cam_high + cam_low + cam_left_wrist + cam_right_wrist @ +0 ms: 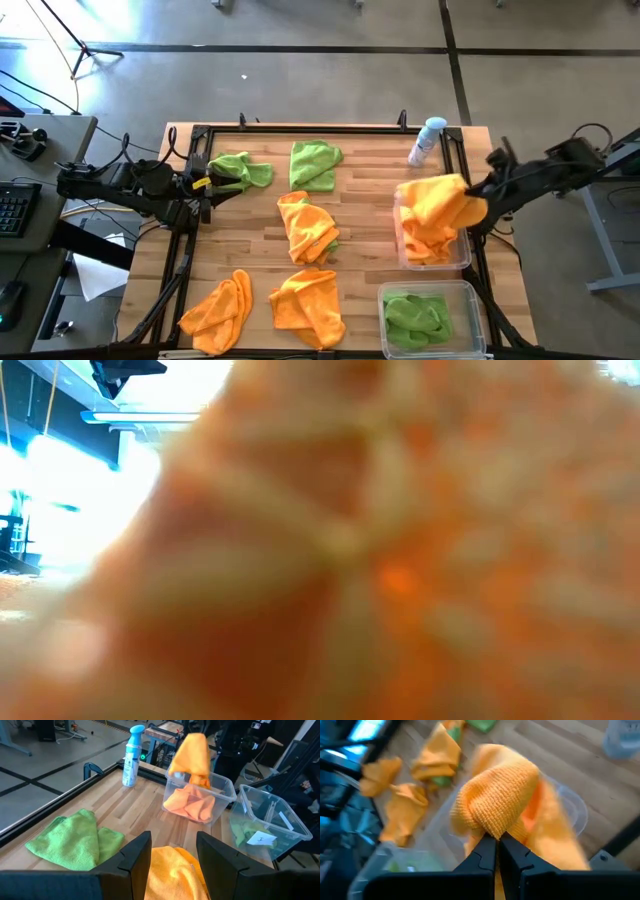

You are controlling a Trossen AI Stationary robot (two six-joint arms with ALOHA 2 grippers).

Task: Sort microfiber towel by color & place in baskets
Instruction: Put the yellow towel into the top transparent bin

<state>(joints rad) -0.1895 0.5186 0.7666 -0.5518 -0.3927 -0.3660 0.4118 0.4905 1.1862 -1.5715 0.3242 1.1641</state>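
Note:
My right gripper (478, 207) (498, 850) is shut on an orange towel (440, 200) above the far clear basket (405, 250), which holds more orange towels. The near basket (470, 300) holds green towels. My left gripper (207, 185) (172, 855) is open at the table's left side, beside a green towel (240, 170), touching nothing. Another green towel (315, 163) lies flat near the far edge. An orange pile (308, 228) lies mid-table with green showing under it. Two more orange towels (220, 300) (308, 300) lie near the near edge. My right gripper pinches a bunched fold of the orange towel (495, 830) between its two fingers (485, 852). It comes from the table's right side. The towel is lifted and hangs over the far basket (200, 795); whether its lower end touches the towels inside, I cannot tell.
A white-and-blue spray bottle (428, 140) stands by the far right corner, just beyond the far basket. A dark frame rail (300, 128) runs round the table's edge. An orange cloth (400, 560) lies right against the low camera and blocks that view.

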